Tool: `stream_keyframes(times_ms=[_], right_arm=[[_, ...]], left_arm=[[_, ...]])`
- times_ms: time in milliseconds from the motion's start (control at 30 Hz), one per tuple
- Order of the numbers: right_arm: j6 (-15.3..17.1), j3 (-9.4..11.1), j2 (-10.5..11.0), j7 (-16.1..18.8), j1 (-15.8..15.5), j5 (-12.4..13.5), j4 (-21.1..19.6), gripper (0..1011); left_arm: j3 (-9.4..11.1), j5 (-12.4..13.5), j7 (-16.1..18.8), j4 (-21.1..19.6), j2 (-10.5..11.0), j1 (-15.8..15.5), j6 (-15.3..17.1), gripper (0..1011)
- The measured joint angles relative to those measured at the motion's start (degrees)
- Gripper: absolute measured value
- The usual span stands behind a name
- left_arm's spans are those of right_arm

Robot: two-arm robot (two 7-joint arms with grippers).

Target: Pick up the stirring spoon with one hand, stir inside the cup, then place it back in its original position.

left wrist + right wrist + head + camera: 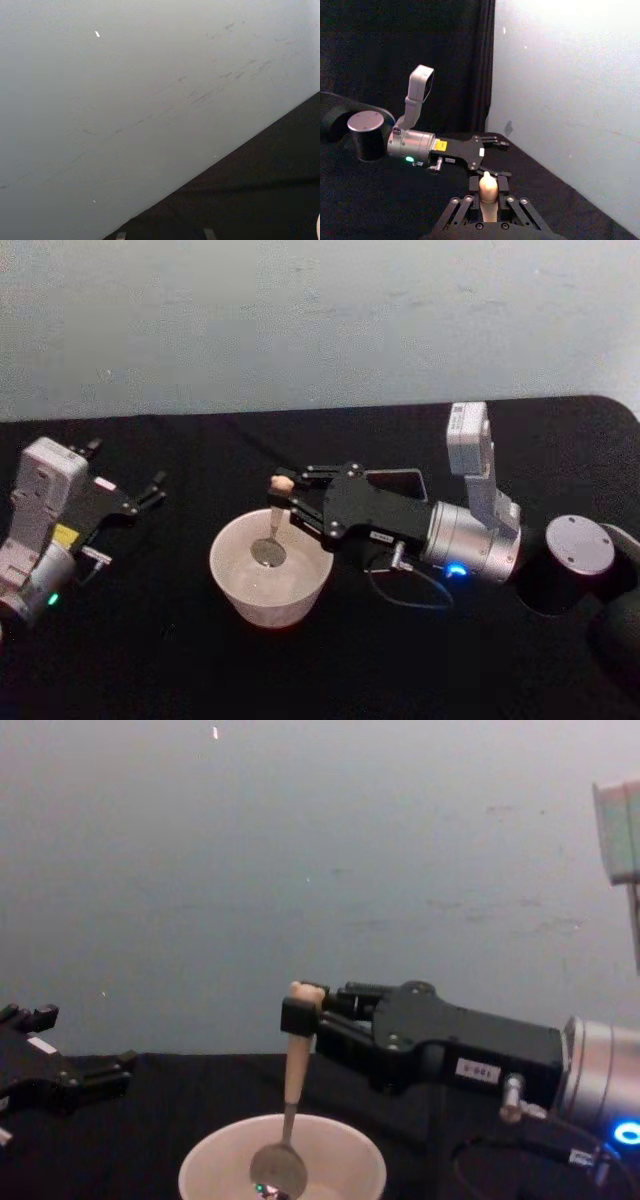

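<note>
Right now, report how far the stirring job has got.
Done: the right end effector is shut on the spoon, gripping near the handle top. In hand: its bowl sits inside the cup. Left: finish stirring, then put the spoon back. The left end effector rests open, idle.

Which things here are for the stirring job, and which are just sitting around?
For the job: stirring spoon, its bowl down in the cup; right gripper shut on its handle.
Just there: left gripper, open, parked at the left; thin cable under the right wrist; black tablecloth.
</note>
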Motion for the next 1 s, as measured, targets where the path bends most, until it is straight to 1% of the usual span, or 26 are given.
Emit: stream_keyframes(times_ms=[167,367,533,767,1000], right_arm=[[-0.5,-0.2,-0.9,0.4,0.5,-0.4,2.0,205],[-0.8,-0.5,-1.8,0.5,0.9,-1.6,4.0,205],[-0.8,-0.5,-2.2,0.2,1.0,-2.2,4.7,205],[-0.9,0.0,-2.3,-0.4,1.0,-2.8,4.9,205],[-0.4,0.9,-1.2,-1.2,0.1,-2.9,3.6,205]], left_arm=[[0.0,0.0,0.0,0.0,0.0,0.0,0.0,1001],[0.0,0.0,0.0,0.0,0.0,0.0,0.0,1001],[0.0,0.0,0.0,0.0,0.0,0.0,0.0,1001],[0.0,0.0,0.0,0.0,0.0,0.0,0.0,1001],[0.0,0.0,0.0,0.0,0.0,0.0,0.0,1001]])
